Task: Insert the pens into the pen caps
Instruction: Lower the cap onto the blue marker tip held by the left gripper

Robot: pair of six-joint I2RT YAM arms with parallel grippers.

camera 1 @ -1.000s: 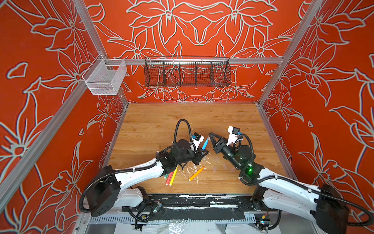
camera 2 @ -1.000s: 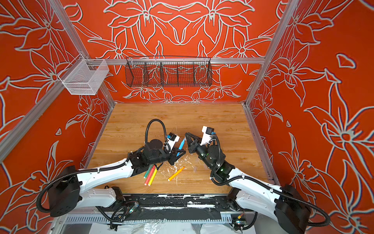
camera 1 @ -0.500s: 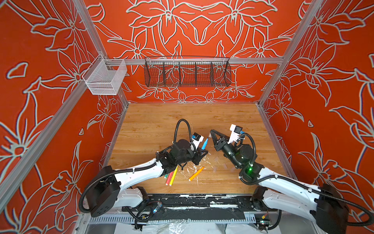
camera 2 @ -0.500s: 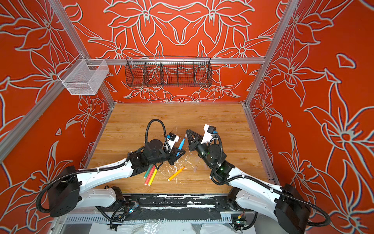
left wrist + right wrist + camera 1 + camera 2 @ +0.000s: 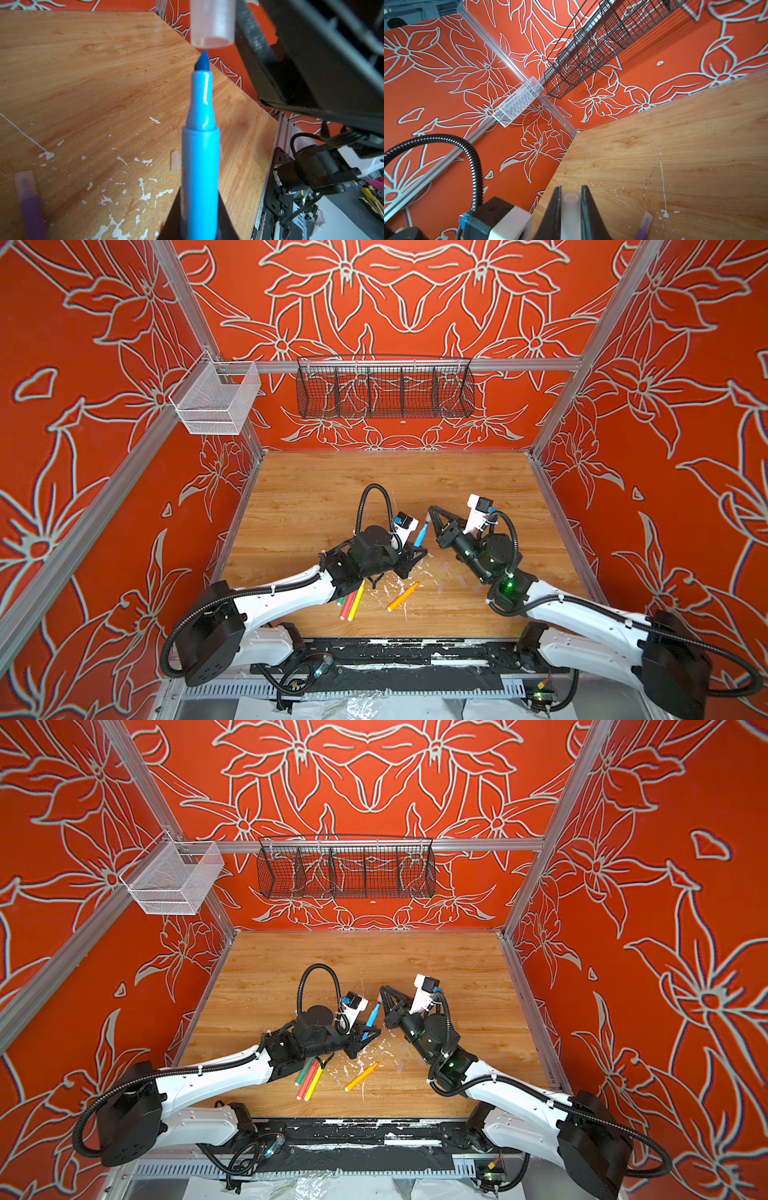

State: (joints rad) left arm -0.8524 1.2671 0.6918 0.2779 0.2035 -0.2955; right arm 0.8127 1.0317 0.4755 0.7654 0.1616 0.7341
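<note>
Left wrist view shows your left gripper [image 5: 200,216] pinching the blue pen [image 5: 200,162]. Its tip is just short of the open end of the clear cap [image 5: 212,22]. Your right gripper [image 5: 571,193] is pinching that cap. The tip looks a bit off the middle of the hole, so line it up first. Then push slowly and straight.

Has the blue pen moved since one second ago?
No. In a top view the blue pen sits at the same place relative to the lying orange pen as before.
</note>
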